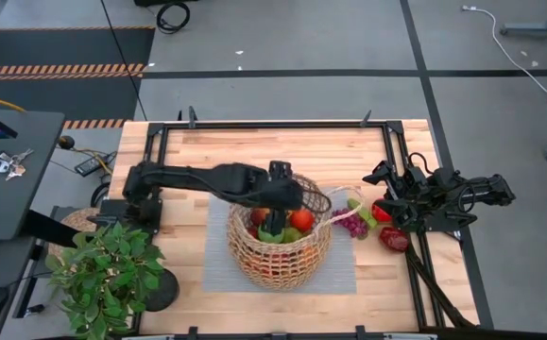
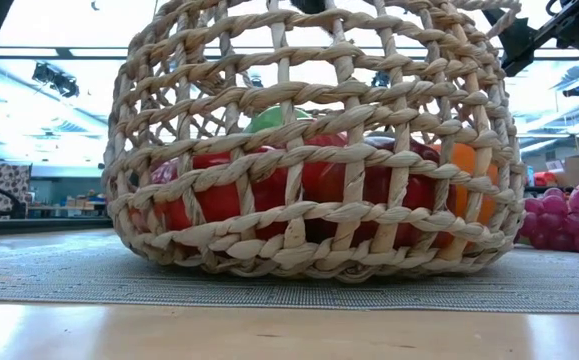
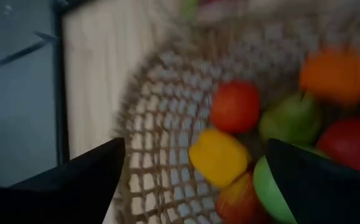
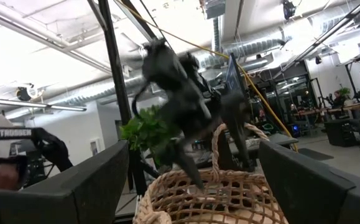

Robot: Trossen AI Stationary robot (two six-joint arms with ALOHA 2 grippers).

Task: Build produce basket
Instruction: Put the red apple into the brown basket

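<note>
A: Left gripper (image 1: 275, 210) hovering over the round open-weave tan wicker basket (image 1: 280, 267), fingers spread wide, nothing held. Probably a drop position, low above the pile so fruit lands without bouncing out.

B: Seen from the left wrist: yellow pepper (image 3: 219, 157), red apple (image 3: 235, 107), green apple (image 3: 290, 121), orange fruit (image 3: 336, 76) packed inside. Not readable from above.

A: Basket centred on the grey woven mat (image 1: 218, 269), steady between both arms.

B: Purple grape bunch (image 1: 353, 225) and dark red fruit (image 1: 394, 239) outside, just right of the basket. Right gripper (image 1: 386, 194) waiting near them, jaws parted, empty. Low view adding only red, orange and green shapes through the weave.
</note>
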